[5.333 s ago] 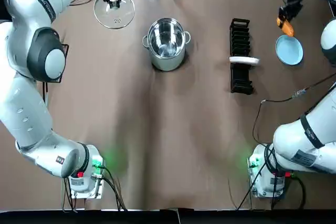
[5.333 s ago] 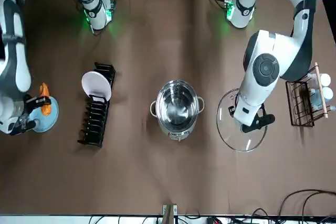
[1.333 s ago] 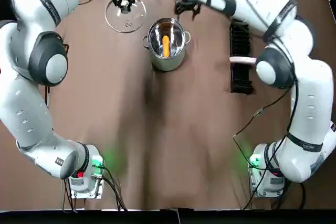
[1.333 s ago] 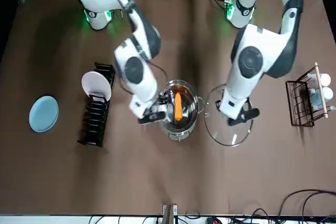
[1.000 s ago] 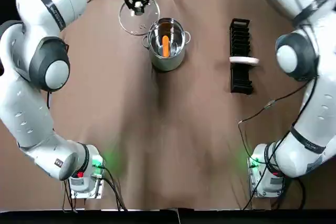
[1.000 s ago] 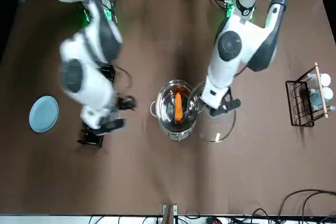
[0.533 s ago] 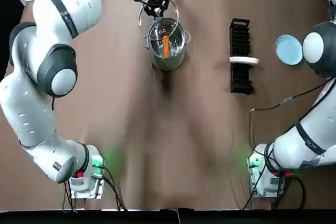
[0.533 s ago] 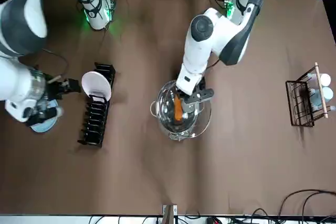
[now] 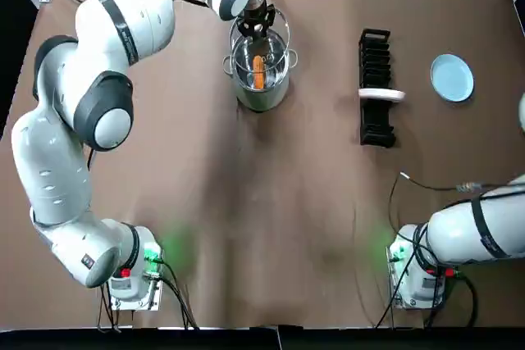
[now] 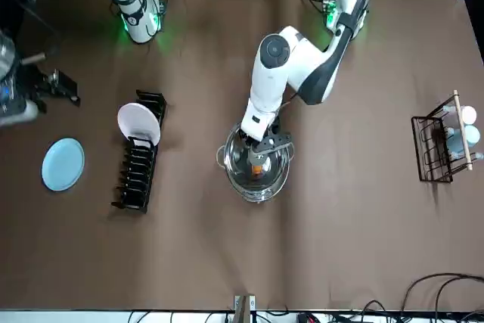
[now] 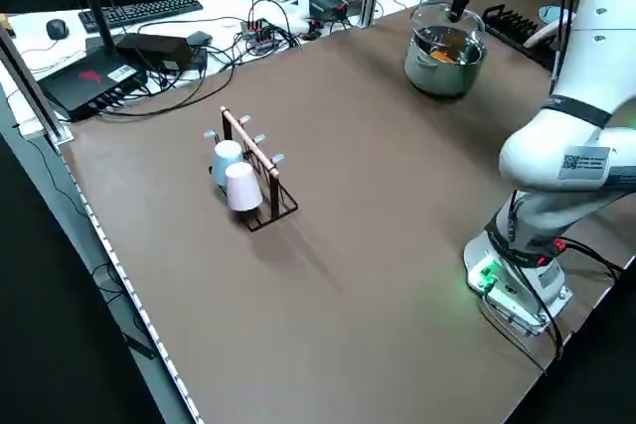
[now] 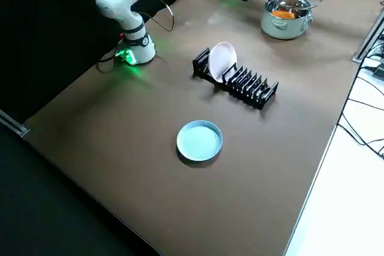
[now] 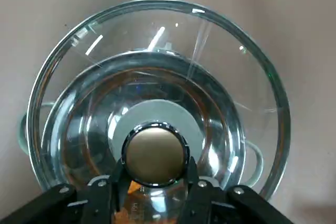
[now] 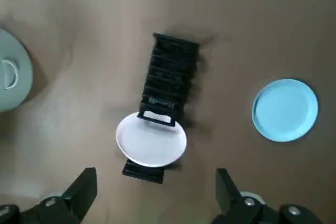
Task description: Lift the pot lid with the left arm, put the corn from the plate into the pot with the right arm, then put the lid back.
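Note:
My left gripper (image 9: 257,20) is shut on the knob (image 13: 155,153) of the glass lid (image 13: 157,8) and holds it just above the steel pot (image 9: 261,92) at the far middle of the table. The orange corn (image 9: 259,71) lies inside the pot (image 10: 255,187) and shows through the glass. My right gripper (image 14: 156,192) stands open and empty, high above the table's right side, far from the pot. The light blue plate (image 9: 452,77) lies bare at the right.
A black dish rack (image 9: 376,125) with one white plate (image 9: 381,95) stands between the pot and the blue plate (image 14: 285,109). A wire rack with cups (image 10: 442,141) stands at the far left side. Cables run along the far edge.
The corn went from the blue plate into the pot. My right arm drew back to the right and up. My left gripper carried the lid from the table's left to above the pot.

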`<control>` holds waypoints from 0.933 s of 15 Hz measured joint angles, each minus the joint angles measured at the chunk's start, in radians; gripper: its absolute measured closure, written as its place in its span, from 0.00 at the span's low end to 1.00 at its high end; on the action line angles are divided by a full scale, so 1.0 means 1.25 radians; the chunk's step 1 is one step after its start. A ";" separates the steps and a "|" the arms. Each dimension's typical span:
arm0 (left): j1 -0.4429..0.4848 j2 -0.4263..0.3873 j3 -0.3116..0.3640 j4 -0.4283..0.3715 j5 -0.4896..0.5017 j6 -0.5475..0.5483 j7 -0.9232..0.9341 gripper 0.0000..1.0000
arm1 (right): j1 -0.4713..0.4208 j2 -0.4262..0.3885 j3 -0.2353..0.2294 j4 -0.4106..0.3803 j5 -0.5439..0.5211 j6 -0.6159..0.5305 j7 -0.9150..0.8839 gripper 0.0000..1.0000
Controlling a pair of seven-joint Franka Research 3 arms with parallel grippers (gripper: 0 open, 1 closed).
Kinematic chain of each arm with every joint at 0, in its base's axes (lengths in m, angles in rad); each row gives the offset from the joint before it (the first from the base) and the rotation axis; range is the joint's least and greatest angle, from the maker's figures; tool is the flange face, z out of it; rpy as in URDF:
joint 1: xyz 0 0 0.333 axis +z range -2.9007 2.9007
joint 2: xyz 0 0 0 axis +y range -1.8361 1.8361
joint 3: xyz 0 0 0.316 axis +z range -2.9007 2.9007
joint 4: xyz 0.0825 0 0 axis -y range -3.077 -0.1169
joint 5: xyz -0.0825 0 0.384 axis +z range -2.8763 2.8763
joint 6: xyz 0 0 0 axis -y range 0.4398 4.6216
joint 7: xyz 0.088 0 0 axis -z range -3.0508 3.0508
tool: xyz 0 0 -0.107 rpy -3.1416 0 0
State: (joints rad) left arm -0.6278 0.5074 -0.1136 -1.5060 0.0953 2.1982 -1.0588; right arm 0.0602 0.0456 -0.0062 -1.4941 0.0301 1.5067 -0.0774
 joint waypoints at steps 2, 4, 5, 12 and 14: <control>-0.008 0.001 -0.001 0.000 0.000 0.000 -0.017 0.55 | -0.015 -0.051 -0.001 -0.056 0.000 0.007 0.000 0.00; -0.016 0.006 -0.001 0.000 0.000 0.000 -0.028 0.55 | -0.028 -0.067 -0.002 -0.071 0.000 -0.002 -0.001 0.00; -0.020 0.009 -0.001 0.000 0.000 0.000 -0.035 0.55 | -0.031 -0.067 -0.002 -0.072 0.002 -0.003 -0.001 0.00; -0.021 0.025 0.000 0.000 -0.008 0.000 -0.055 0.55 | -0.062 -0.067 -0.002 -0.072 0.059 0.011 -0.001 0.00; -0.021 0.026 0.000 0.000 -0.008 -0.001 -0.056 0.55 | -0.061 -0.067 0.003 -0.074 0.036 0.025 -0.001 0.00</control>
State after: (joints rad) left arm -0.6540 0.5397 -0.1131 -1.5064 0.0853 2.1974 -1.1292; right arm -0.0158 -0.0382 -0.0023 -1.5861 0.0746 1.5377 -0.0789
